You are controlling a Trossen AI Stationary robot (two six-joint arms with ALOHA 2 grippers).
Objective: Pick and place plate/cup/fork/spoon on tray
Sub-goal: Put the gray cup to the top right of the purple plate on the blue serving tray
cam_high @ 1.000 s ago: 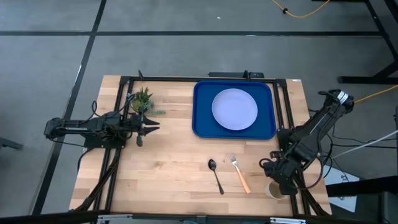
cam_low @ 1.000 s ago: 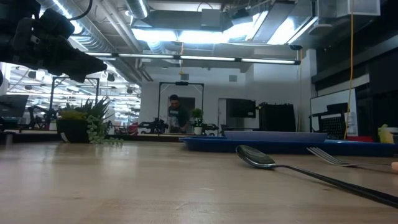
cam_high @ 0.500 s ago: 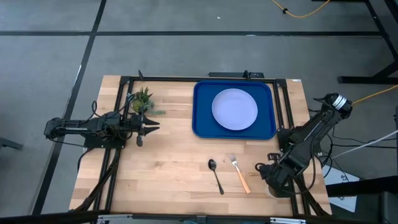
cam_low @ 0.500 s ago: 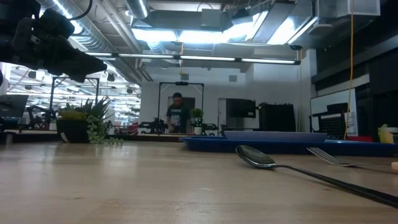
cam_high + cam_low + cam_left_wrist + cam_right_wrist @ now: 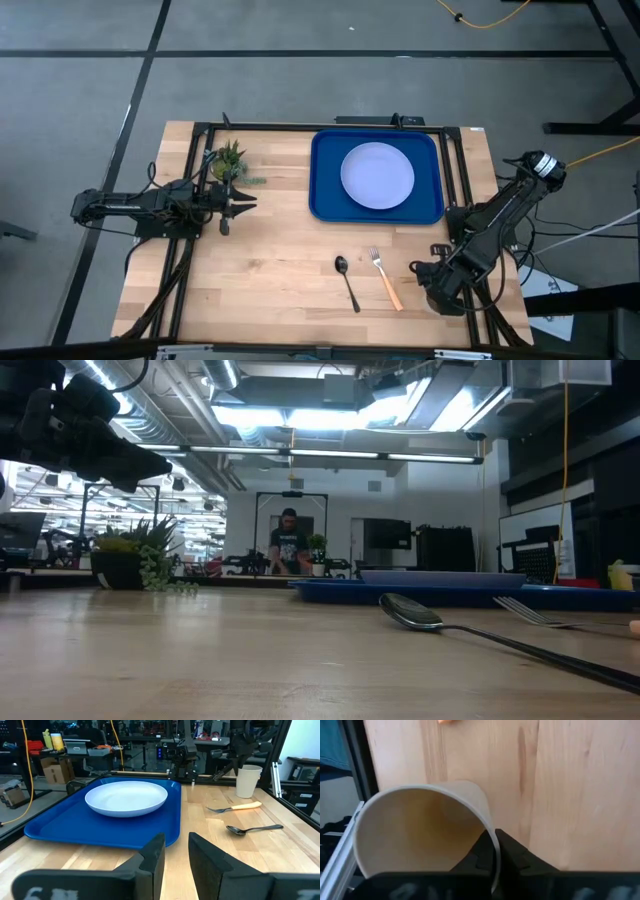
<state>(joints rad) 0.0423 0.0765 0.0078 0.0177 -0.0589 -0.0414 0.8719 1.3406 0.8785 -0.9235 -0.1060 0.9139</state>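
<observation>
The beige cup [image 5: 420,835] is at the table's near right corner, upright in the left wrist view [image 5: 248,781]. My right gripper [image 5: 437,290] is shut on it and hides it in the high view. The lavender plate [image 5: 377,175] lies on the blue tray [image 5: 325,205] at the far right. The dark spoon [image 5: 347,282] and the tan-handled fork [image 5: 386,278] lie side by side on the table, left of the cup. My left gripper [image 5: 245,200] is open and empty above the table's left part. My right gripper holds the cup by its rim [image 5: 490,837], one finger inside the cup and one outside. The fingers come from above, pointing down into the open mouth. The cup stays upright; whether its bottom is on the table I cannot tell.
A small potted plant [image 5: 228,160] stands at the far left, close to my left arm. A black frame rail [image 5: 455,190] runs along the tray's right side. Bare wood lies between the plant and the cutlery. A person [image 5: 288,545] stands far back in the room.
My right gripper has moved a little down, over the cup. The cup showed beside it in the high view a second ago and is now hidden under it.
</observation>
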